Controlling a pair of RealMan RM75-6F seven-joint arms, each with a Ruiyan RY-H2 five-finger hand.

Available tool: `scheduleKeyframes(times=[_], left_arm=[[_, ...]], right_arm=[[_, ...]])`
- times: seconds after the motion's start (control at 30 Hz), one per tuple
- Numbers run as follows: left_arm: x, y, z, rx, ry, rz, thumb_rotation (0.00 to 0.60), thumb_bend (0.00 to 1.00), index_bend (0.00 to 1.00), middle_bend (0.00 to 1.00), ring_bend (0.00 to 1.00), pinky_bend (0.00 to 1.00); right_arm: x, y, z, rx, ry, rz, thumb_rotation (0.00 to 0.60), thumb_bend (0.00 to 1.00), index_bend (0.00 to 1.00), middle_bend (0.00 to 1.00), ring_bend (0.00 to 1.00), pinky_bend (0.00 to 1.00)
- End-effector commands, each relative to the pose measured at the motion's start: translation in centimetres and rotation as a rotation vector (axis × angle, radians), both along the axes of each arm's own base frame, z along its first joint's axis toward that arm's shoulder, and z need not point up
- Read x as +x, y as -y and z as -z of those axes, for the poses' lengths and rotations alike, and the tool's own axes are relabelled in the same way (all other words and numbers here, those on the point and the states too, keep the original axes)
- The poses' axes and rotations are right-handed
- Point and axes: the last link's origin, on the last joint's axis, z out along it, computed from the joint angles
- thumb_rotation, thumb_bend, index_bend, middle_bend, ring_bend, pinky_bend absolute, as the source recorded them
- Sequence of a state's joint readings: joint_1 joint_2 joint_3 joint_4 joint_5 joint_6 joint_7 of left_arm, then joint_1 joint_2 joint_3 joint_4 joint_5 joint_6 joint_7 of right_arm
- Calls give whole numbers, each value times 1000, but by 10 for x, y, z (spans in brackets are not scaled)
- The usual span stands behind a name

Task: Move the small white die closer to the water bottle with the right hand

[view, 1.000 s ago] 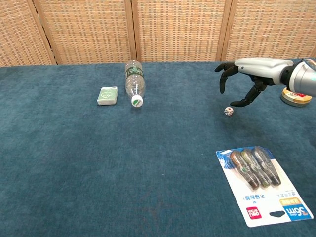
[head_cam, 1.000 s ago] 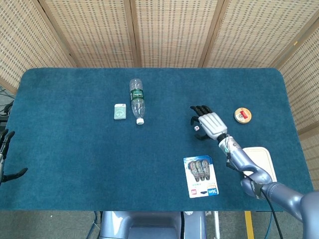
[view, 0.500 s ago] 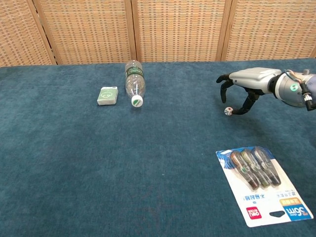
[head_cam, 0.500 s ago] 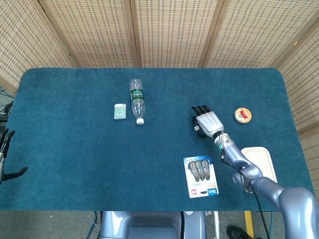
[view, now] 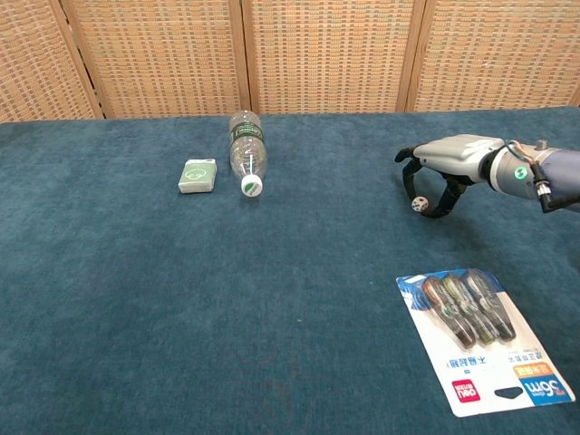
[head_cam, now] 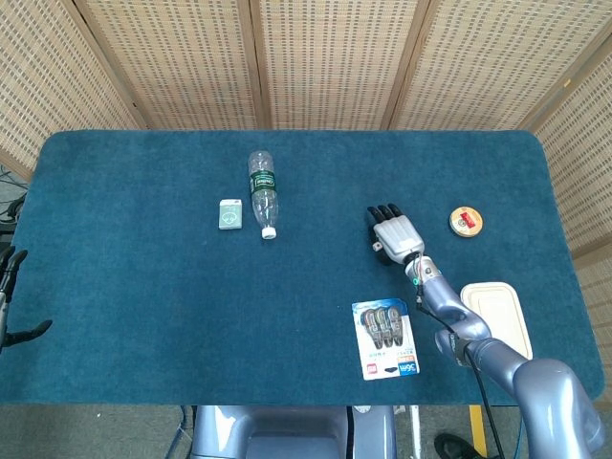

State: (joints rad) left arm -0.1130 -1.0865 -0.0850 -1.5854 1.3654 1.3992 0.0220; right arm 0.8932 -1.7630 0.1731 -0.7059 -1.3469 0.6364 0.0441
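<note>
The small white die (view: 418,206) lies on the blue table (view: 272,299), right of centre. My right hand (view: 446,161) is lowered over it, fingers (view: 404,174) arched down on the die's left and thumb on its right, with small gaps showing to either side. In the head view the die shows at the right hand's left edge. The clear water bottle (view: 245,149) (head_cam: 261,191) lies on its side a little left of centre, its white cap pointing toward me. My left hand (head_cam: 10,296) hangs off the table's left edge, fingers apart, holding nothing.
A small green-and-white box (view: 198,176) sits just left of the bottle. A blister pack of pens (view: 480,340) lies near the front right. A round wooden disc (head_cam: 466,222) and a white lidded container (head_cam: 497,311) sit at the right side.
My right hand has dropped from above the die down to the table, and its fingers and thumb now bracket the die. The die, the bottle and the left hand have not moved.
</note>
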Motion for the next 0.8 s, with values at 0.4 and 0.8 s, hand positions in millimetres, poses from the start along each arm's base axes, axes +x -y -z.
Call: scheduleKeyframes(times=[0.4, 0.8], left_arm=[[2, 0, 0, -13, 9, 9, 600, 0, 0, 0, 0, 0], [5, 7, -3, -24, 32, 34, 600, 0, 0, 0, 0, 0]], right_arm=[[13, 0, -32, -67, 51, -96, 600, 466, 543, 92, 0, 56], [61, -31, -139, -172, 106, -298, 600, 466, 543, 98, 0, 87]])
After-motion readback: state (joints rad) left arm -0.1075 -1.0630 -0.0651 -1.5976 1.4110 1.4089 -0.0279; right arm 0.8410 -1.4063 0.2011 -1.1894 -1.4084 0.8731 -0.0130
